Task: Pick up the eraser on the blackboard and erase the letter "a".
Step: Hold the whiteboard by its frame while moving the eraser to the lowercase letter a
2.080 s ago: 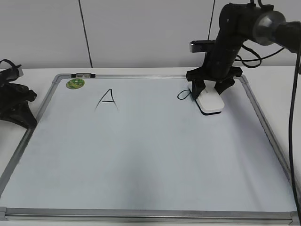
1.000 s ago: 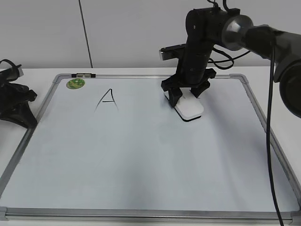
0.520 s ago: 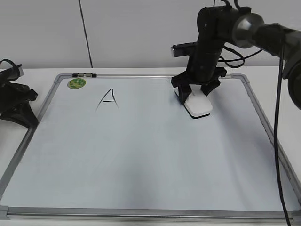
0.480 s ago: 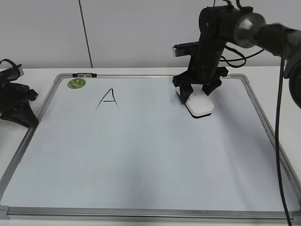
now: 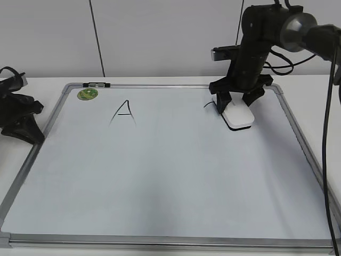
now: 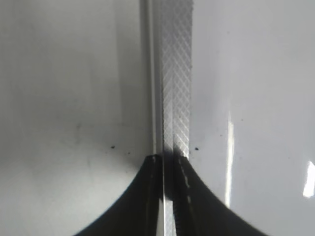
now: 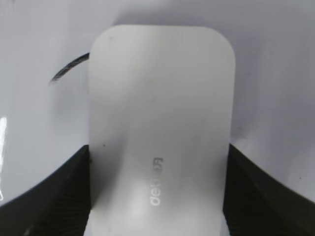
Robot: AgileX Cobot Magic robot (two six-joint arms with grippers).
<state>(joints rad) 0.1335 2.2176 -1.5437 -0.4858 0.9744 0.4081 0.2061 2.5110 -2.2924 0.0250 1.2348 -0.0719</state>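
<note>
we see the blackboard [image 5: 160, 181] flat on the tabletop [image 5: 42, 82] | capital A [image 5: 123, 113] far left | right gripper [image 5: 237, 101] jaws clamp the eraser [image 5: 237, 116] on the board | beside it, a stroke of the letter "a" [image 5: 209, 106] | left gripper [image 6: 165, 196] jaws closed, empty, over the frame

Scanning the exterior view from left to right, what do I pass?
Left hand → green sticker → capital "A" → leftover stroke of the letter "a" → eraser in the right hand.
</note>
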